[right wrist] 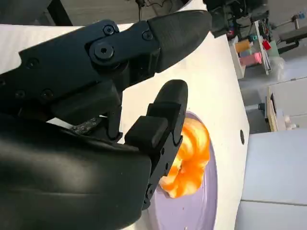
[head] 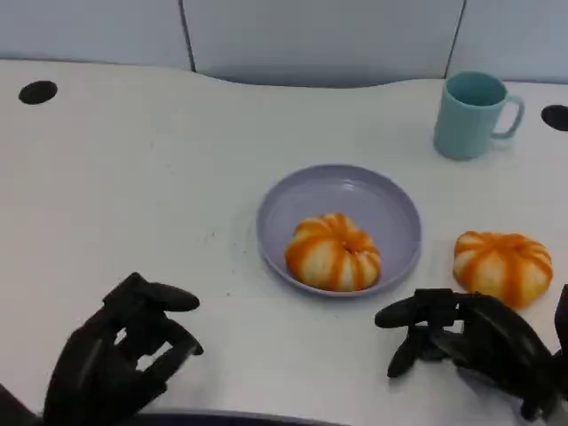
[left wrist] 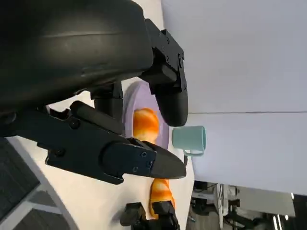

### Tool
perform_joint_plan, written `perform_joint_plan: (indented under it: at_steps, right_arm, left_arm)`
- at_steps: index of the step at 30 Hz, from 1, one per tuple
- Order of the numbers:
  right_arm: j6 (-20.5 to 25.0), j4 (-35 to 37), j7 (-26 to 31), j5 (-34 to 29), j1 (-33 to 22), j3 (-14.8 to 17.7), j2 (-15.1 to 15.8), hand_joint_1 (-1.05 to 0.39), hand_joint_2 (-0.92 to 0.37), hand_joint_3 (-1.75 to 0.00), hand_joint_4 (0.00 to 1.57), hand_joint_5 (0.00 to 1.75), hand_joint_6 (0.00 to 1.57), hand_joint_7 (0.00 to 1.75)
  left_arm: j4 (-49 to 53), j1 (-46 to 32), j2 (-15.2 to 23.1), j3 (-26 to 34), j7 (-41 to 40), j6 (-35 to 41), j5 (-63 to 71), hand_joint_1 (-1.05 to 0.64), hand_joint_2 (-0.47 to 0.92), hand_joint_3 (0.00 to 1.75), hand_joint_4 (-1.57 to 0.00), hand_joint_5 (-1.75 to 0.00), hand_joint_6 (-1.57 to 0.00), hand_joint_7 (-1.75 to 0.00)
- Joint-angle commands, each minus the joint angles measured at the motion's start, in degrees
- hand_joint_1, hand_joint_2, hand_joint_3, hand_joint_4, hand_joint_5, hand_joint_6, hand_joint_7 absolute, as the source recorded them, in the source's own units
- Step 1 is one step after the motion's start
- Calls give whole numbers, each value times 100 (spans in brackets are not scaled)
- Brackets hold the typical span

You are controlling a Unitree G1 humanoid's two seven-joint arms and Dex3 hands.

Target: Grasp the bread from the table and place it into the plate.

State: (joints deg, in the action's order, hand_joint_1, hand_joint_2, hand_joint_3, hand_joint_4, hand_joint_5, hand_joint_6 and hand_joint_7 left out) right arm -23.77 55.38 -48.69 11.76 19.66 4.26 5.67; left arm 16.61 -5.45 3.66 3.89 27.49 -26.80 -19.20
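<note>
One orange-striped round bread (head: 333, 253) lies in the lilac plate (head: 355, 188) at the table's middle. A second bread (head: 502, 266) of the same kind sits on the table to the plate's right. My right hand (head: 470, 342) hovers just in front of that second bread, fingers apart, holding nothing. At the near left my left hand (head: 120, 351) stays raised, also with nothing in it. The left wrist view takes in the plated bread (left wrist: 145, 124), the table bread (left wrist: 160, 191) and the plate (left wrist: 129, 103). Past my right fingers (right wrist: 163, 120), the right wrist view has the plated bread (right wrist: 189, 153).
A pale teal mug (head: 470, 115) stands at the back right, also visible as the mug (left wrist: 189, 139) from the left wrist. Two dark round holes (head: 37, 91) mark the table's far corners. A grey partition wall runs along the back edge.
</note>
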Motion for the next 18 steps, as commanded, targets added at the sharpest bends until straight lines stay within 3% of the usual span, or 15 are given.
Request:
perform_joint_plan:
  at_steps: [1, 7, 18]
  right_arm:
    - [-4, 92, 45, -105, -200, -7, 154, -44, -92, -9, 74, 98, 88, 40]
    - [-163, 134, 11, -122, -154, -13, 173, -46, -92, -10, 76, 95, 90, 38]
    - [433, 190, -208, 158, -13, 140, 111, -42, -92, -9, 73, 100, 90, 37]
  left_arm:
    - [462, 89, -48, 136, 180, -182, -106, -53, 92, 22, -29, -175, -25, -149]
    - [792, 254, -134, 242, 479, -186, -297, -61, 92, 17, -33, -174, -27, -148]
    - [992, 362, -215, 516, 776, 172, -679, -59, 92, 19, -31, -173, -24, -146]
